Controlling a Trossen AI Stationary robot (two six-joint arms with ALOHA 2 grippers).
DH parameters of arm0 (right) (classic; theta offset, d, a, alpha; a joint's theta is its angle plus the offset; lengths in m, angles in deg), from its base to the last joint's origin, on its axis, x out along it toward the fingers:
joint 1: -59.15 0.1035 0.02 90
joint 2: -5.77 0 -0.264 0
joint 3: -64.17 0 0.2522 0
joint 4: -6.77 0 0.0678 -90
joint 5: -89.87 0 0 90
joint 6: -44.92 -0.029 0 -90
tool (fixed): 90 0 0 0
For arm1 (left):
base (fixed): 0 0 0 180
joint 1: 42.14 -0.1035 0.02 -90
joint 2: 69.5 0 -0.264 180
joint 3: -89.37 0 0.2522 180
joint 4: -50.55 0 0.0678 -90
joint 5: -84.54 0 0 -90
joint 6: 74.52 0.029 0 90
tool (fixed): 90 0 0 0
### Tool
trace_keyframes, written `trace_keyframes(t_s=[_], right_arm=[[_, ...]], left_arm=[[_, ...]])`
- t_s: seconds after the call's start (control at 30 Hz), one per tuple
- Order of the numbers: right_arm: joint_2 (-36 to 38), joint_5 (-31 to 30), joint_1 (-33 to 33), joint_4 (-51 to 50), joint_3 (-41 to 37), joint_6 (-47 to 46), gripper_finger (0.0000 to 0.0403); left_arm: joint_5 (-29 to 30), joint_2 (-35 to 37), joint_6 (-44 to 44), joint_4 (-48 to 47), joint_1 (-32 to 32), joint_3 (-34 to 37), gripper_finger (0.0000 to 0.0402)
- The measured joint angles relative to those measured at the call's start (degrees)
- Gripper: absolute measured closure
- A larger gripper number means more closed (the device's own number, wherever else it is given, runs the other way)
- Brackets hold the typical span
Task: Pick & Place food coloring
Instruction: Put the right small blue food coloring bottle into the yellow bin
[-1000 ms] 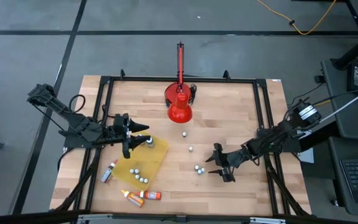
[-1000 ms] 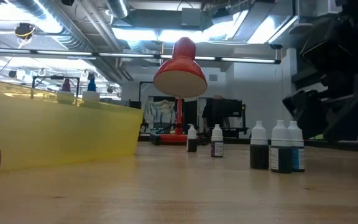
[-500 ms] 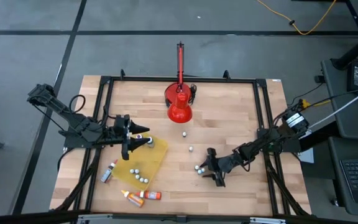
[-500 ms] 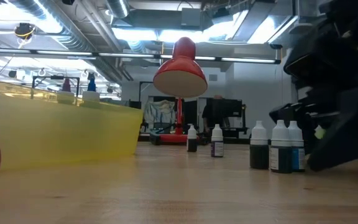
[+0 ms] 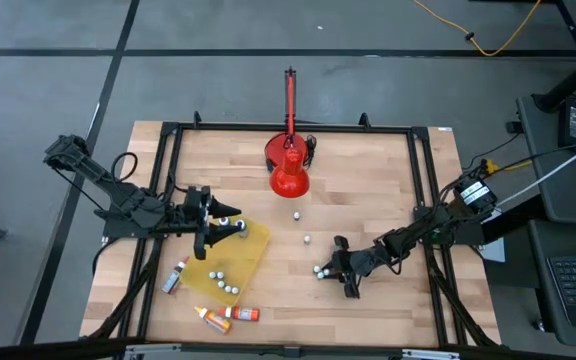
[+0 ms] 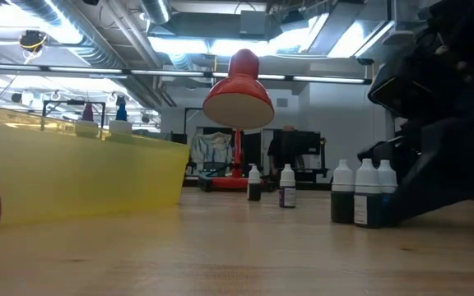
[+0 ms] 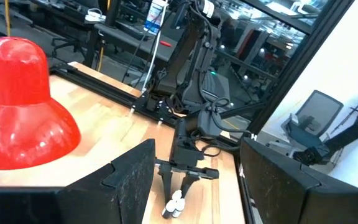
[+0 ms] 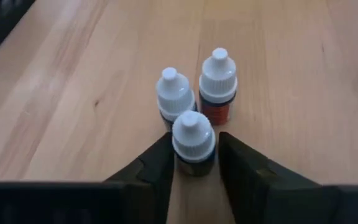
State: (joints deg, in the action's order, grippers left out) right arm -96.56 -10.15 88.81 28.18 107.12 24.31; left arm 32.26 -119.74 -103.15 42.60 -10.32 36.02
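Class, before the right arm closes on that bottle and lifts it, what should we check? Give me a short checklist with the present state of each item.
1. Right end effector lined up on one bottle: ok, the nearest bottle of the cluster of three sits between its fingers.
2. Fingers shut on the bottle: not ok, they flank it, slightly apart.
3. Neighbours clear of the fingers: cannot tell; the other two bottles stand just beyond the target, nearly touching it.
4. Target upright: ok.
5. Yellow tray has room: ok, it holds a few bottles and bare floor remains.
6. Left end effector out of the way: not ok, it hangs over the tray, holding nothing.
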Motion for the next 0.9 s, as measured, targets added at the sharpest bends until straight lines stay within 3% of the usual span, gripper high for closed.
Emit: trace_keyframes(t_s=[0.2,0.33,0.43,0.7,0.9], right_arm=[[2.3,1.9,0.4,-1.7,-0.1,-6.2,0.033],[7.4,1.4,0.3,-5.5,0.2,-6.3,0.0329],[11.9,1.1,0.3,-14.9,2.6,-6.2,0.0324],[16.9,0.8,-0.2,-43.2,21.5,-0.5,0.0328],[16.8,-2.7,-3.3,-55.7,37.9,0.0,0.0329]], left_arm=[[-1.5,-0.3,1.5,-1.5,0.0,-1.5,0.0171],[-1.3,-1.9,5.1,-7.1,-0.1,-5.5,0.0171],[-1.2,-3.7,6.4,-12.3,-0.2,-9.1,0.0171],[-1.4,-11.1,6.9,-26.8,-1.8,-21.2,0.0171],[-1.8,-17.4,6.9,-35.8,-2.4,-30.4,0.0171]])
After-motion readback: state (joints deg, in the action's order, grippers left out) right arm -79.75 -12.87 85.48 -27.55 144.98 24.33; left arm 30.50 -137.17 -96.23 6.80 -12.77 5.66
